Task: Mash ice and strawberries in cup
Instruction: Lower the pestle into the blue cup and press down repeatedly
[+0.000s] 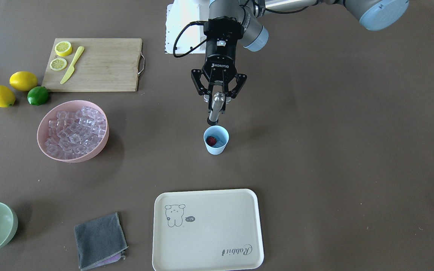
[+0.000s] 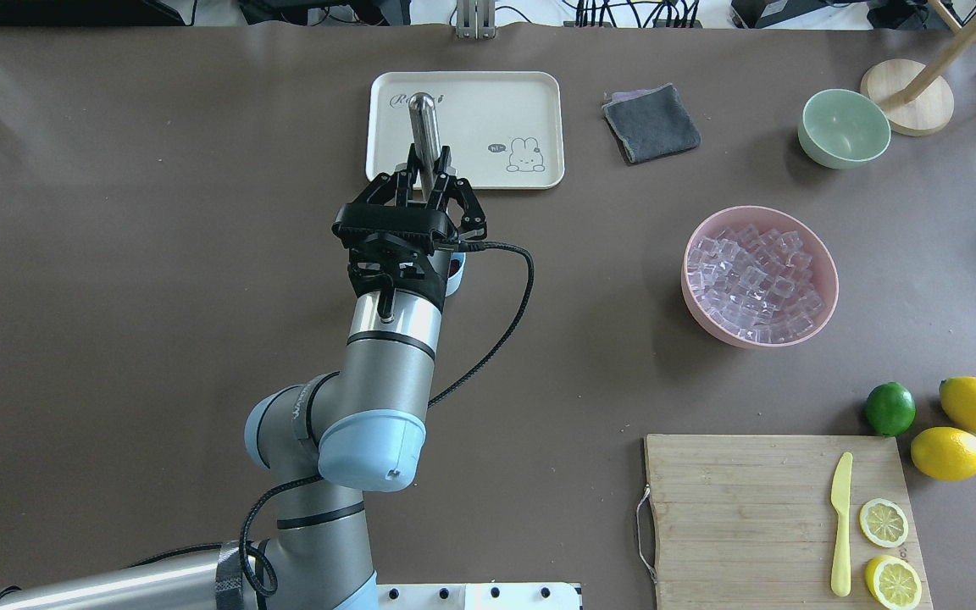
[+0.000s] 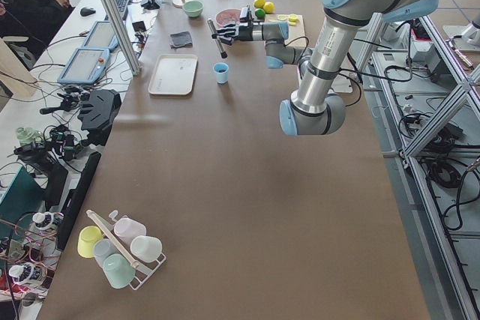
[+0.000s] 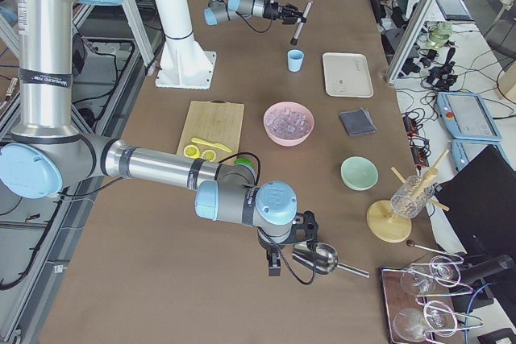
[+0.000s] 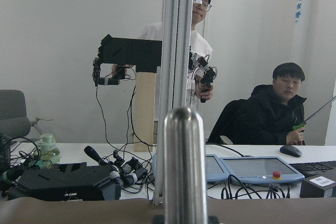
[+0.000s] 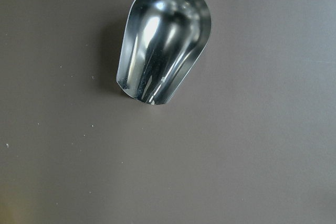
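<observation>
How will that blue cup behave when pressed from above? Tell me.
Probably light and tippy: the cup is a small tapered tumbler, narrower at its base, with only a strawberry visible inside. Nothing braces it, so an off-centre push from the muddler could slide or topple it.

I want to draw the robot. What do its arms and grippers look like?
The left arm and right arm are silver tubes with light-blue joint caps. The left gripper is black, with two jointed fingers and white "ROBOTIQ" lettering; a black cable loops to it. The right gripper looks black too.
</observation>
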Action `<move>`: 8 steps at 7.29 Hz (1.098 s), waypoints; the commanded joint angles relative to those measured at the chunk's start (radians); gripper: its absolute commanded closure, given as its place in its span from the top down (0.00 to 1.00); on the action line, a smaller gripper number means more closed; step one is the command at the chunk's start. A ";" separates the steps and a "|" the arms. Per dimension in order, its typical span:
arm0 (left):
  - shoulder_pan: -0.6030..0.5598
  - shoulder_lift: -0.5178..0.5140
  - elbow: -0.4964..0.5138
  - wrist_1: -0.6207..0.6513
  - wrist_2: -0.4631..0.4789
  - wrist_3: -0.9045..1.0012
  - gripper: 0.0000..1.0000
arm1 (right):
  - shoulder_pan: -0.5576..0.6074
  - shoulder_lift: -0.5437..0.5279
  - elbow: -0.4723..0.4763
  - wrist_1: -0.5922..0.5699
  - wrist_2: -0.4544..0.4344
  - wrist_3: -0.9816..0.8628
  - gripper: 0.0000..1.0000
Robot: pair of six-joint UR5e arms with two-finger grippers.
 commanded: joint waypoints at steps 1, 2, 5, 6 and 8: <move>0.014 -0.001 0.048 -0.009 0.005 -0.014 0.22 | 0.000 -0.003 0.000 0.000 0.000 0.000 0.99; 0.015 -0.003 0.098 0.000 0.005 -0.098 0.22 | 0.000 -0.006 0.000 0.000 0.000 0.000 0.99; 0.002 -0.010 0.137 -0.001 0.002 -0.122 0.22 | 0.000 -0.009 0.000 0.000 0.002 0.000 0.99; 0.000 -0.010 0.152 -0.001 0.005 -0.128 0.22 | 0.000 -0.009 0.000 0.000 0.002 0.000 0.99; 0.015 -0.012 0.208 -0.001 0.004 -0.184 0.22 | 0.000 -0.007 -0.001 0.000 0.002 0.000 0.99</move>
